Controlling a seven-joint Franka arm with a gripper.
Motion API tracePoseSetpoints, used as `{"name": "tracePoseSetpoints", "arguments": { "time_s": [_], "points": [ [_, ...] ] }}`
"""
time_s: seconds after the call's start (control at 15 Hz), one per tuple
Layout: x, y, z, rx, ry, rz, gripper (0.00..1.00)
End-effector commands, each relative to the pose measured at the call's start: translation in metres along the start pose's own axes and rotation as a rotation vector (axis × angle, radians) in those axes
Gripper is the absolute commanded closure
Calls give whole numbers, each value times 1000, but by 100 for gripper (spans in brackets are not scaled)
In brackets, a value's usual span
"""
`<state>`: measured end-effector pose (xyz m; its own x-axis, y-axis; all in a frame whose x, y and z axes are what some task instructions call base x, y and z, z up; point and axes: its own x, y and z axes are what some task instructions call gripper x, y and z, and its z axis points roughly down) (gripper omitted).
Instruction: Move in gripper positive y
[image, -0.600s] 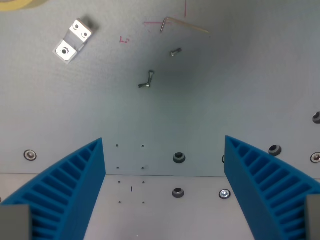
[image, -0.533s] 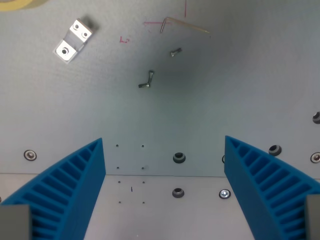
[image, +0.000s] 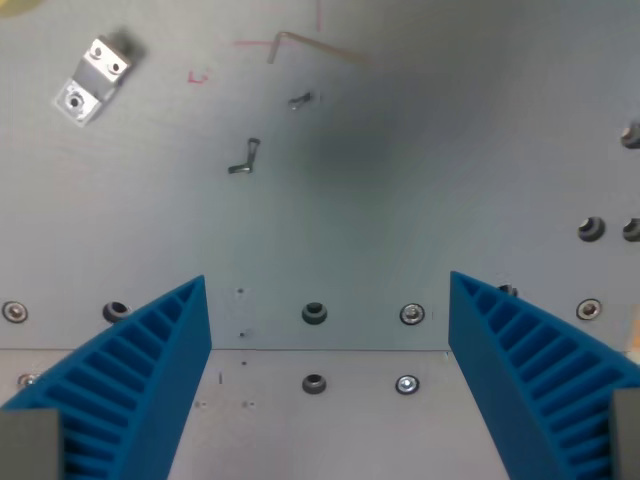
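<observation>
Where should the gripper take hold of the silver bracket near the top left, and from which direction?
Come from above onto the silver bracket, closing the open gripper across its narrow width, on the long side edges. It lies diagonally on the table, so the wrist likely needs rotating to match.

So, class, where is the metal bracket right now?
The bracket lies at the wrist view's upper left, on the grey table, left of the red mark.
</observation>
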<state>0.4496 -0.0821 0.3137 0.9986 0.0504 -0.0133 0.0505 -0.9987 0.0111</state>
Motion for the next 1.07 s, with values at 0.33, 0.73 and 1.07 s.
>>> {"name": "tracePoseSetpoints", "arguments": {
  "time_s": [0.33, 0.73, 1.07],
  "points": [
    [5, 35, -2, 8, 2, -12, 0],
    [5, 65, -1, 8, 2, -12, 0],
    [5, 90, -1, 8, 2, -12, 0]
  ]
}}
